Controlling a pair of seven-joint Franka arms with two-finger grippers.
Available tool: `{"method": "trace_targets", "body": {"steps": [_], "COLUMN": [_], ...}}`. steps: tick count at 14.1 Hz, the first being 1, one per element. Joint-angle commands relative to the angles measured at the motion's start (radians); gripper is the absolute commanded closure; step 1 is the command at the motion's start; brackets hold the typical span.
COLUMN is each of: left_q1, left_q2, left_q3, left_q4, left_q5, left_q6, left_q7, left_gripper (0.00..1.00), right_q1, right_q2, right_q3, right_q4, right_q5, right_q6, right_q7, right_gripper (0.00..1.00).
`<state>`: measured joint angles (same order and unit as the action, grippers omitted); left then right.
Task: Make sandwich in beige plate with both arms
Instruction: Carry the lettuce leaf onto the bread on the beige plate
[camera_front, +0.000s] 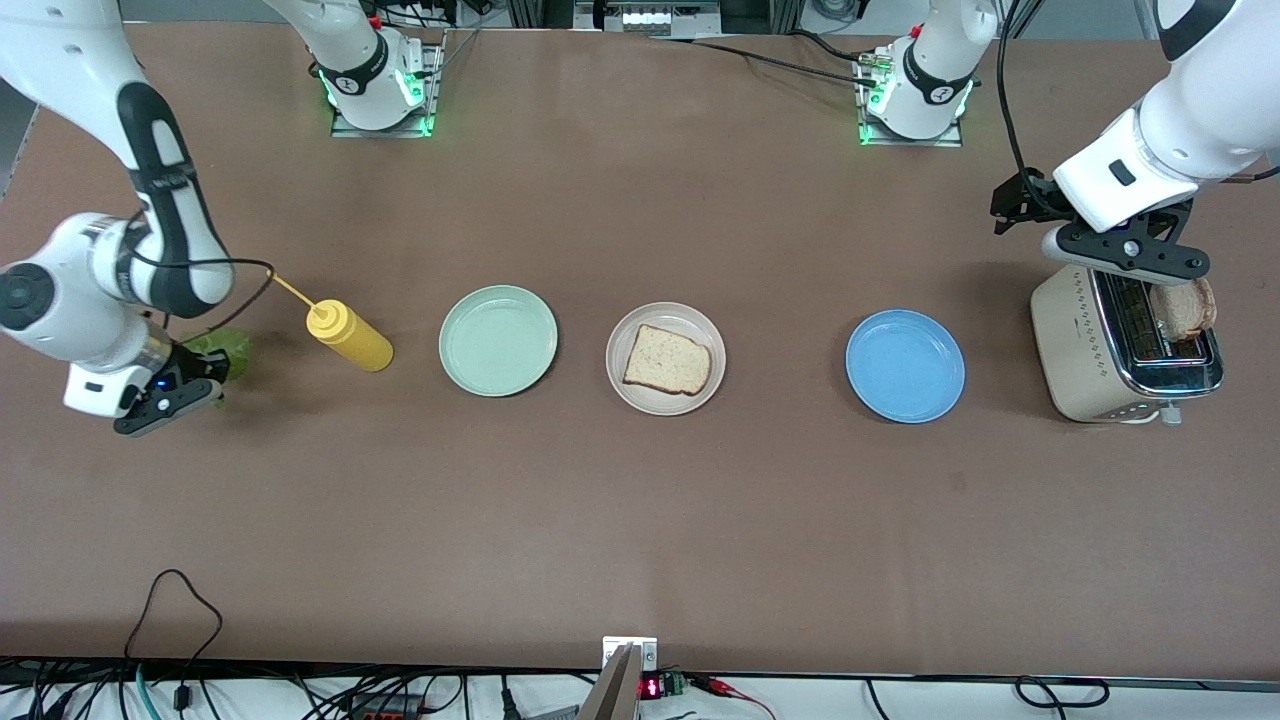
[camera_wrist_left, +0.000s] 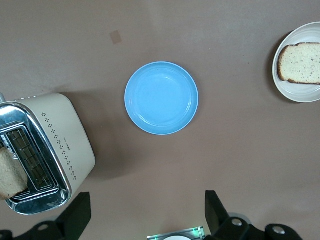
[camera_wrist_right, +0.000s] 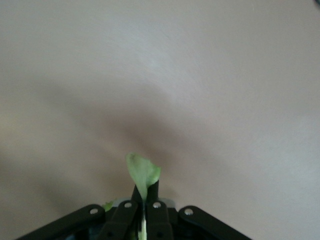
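Observation:
The beige plate (camera_front: 665, 358) sits mid-table with one bread slice (camera_front: 667, 361) on it; both also show in the left wrist view, the plate (camera_wrist_left: 287, 92) and the slice (camera_wrist_left: 300, 62). A second slice (camera_front: 1185, 307) stands in the toaster (camera_front: 1085, 350), seen also in the left wrist view (camera_wrist_left: 10, 175). My right gripper (camera_wrist_right: 145, 192) is shut on a green lettuce leaf (camera_wrist_right: 142, 172) at the right arm's end of the table; the leaf (camera_front: 222, 350) shows beside the gripper (camera_front: 175, 385). My left gripper (camera_wrist_left: 147, 210) is open and empty, up over the toaster (camera_wrist_left: 60, 140).
A mint-green plate (camera_front: 498, 340) lies between the beige plate and a yellow squeeze bottle (camera_front: 350, 337) lying on its side. A blue plate (camera_front: 905, 365) lies between the beige plate and the toaster; it shows in the left wrist view (camera_wrist_left: 161, 97).

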<state>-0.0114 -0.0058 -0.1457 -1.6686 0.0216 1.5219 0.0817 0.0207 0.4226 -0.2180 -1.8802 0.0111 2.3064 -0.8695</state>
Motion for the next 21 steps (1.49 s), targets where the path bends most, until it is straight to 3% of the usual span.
{"method": "trace_targets", "body": {"steps": [1, 4, 8, 13, 21], "left_q1": [-0.001, -0.001, -0.001, 0.001, 0.001], "left_q2": [0.006, 0.006, 0.006, 0.004, 0.006], "left_q3": [-0.005, -0.005, -0.005, 0.0, 0.0], "left_q4": [0.02, 0.02, 0.02, 0.018, 0.018], "left_q5": [0.017, 0.017, 0.015, 0.017, 0.017], "left_q6": [-0.019, -0.02, -0.02, -0.02, -0.019], "left_q7": [-0.011, -0.01, -0.011, -0.01, -0.01], "left_gripper": [0.0, 0.0, 0.0, 0.0, 0.0], "right_q1": [0.04, 0.144, 0.292, 0.49, 0.708], "right_q2": [-0.019, -0.019, -0.021, -0.008, 0.163], "right_q3": [0.005, 0.005, 0.022, 0.023, 0.025], "right_q4": [0.183, 0.393, 0.487, 0.493, 0.495], "right_q5": [-0.013, -0.037, 0.025, 0.176, 0.397], "right_q6": [-0.27, -0.544, -0.648, -0.633, -0.293], "right_q7": [-0.177, -0.249, -0.299, -0.29, -0.125], "right_gripper": [1.0, 1.0, 1.0, 1.0, 1.0]}}
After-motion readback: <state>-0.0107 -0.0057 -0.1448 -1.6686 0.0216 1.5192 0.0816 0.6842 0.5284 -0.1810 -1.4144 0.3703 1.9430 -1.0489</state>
